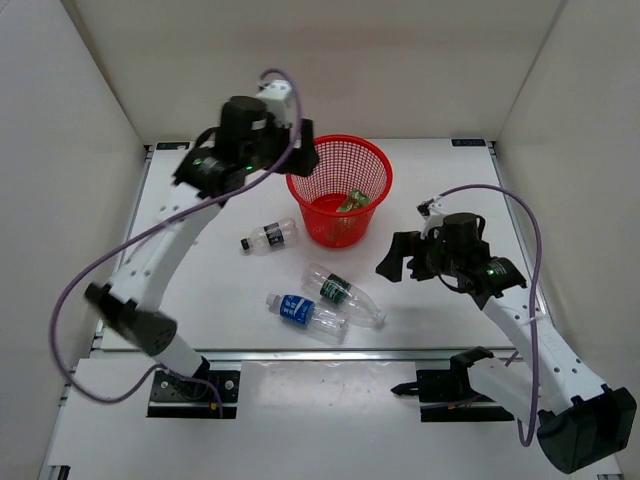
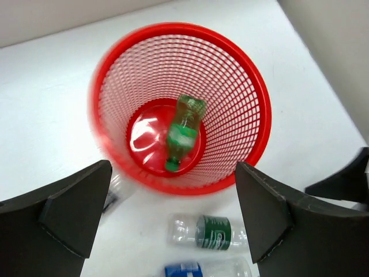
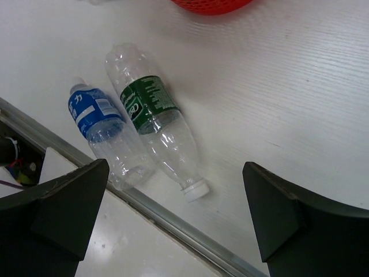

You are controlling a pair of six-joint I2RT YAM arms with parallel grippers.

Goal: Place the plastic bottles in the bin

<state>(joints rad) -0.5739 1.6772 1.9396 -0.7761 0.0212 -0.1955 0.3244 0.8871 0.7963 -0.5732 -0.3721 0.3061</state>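
The red mesh bin (image 1: 372,158) stands at mid-table with the all-green bottle (image 1: 352,203) lying inside; the left wrist view shows that bottle (image 2: 183,131) on the floor of the bin (image 2: 253,98). My left gripper (image 1: 303,160) is open and empty above the bin's left rim (image 2: 173,214). Three clear bottles lie on the table: dark label (image 1: 270,237), green-dark label (image 1: 342,293) (image 2: 210,232) (image 3: 155,130), blue label (image 1: 300,312) (image 2: 199,269) (image 3: 101,130). My right gripper (image 1: 400,256) is open and empty, right of them (image 3: 173,213).
White walls enclose the table on three sides. A metal rail (image 3: 173,222) runs along the table's near edge, close to the blue-label bottle. The arm bases and a purple cable (image 1: 70,300) sit at the front.
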